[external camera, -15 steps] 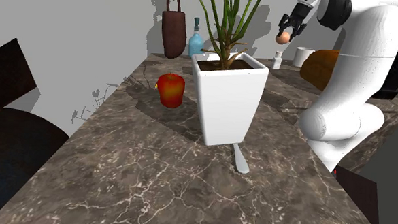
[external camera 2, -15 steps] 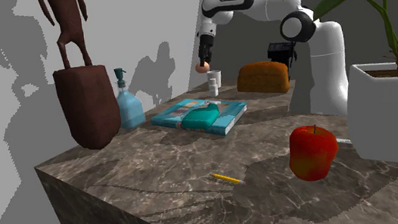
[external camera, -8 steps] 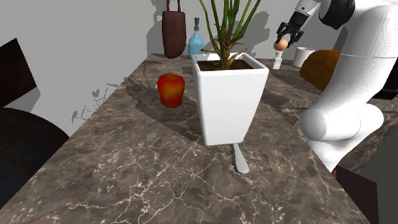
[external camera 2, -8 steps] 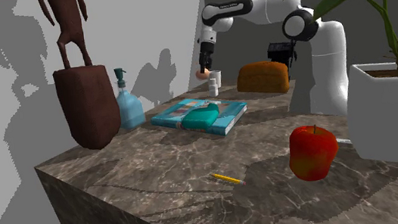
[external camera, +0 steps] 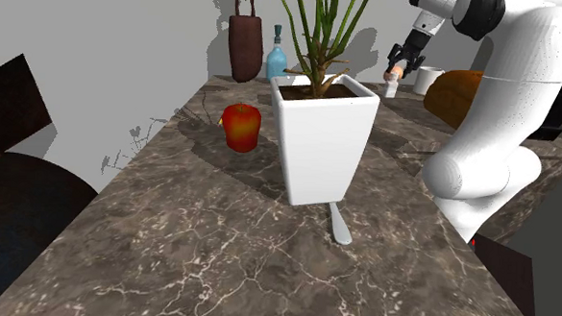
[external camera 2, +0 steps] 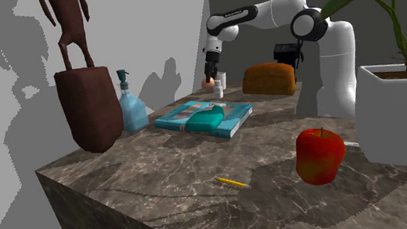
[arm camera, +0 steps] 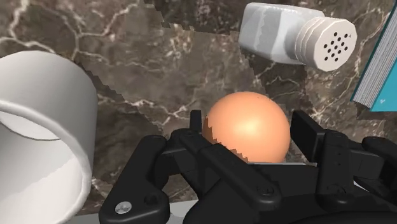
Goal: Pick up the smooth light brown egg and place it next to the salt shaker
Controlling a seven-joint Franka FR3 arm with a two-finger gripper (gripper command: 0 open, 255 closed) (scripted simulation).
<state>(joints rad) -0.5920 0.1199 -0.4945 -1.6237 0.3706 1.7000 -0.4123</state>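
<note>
The arm reaches out over the far end of the dark marble counter (arm camera: 127,38), and the black gripper (arm camera: 249,132) is clamped on the egg (arm camera: 247,124). The egg is a smooth, orange-brown one, with a finger pressed against each side. In the shoulder view the gripper (external camera: 397,67) points down with the egg (external camera: 396,71) at its tip. The egg seems to hang a little clear of the stone, though I cannot tell how far.

The white salt shaker (arm camera: 296,39), with its dotted cap, sits on the counter just beyond the fingertips, apart from the egg. A white cup (arm camera: 44,108) stands close beside the gripper on one side. The edge of a blue book (arm camera: 382,70) shows on the opposite side, past the shaker.

From across the counter the gripper (external camera 2: 209,76) hangs just beside the shaker (external camera 2: 218,90). The book (external camera 2: 204,117) lies flat nearer the viewer. A brown loaf (external camera 2: 270,78) sits behind the gripper, towards the arm's base.
</note>
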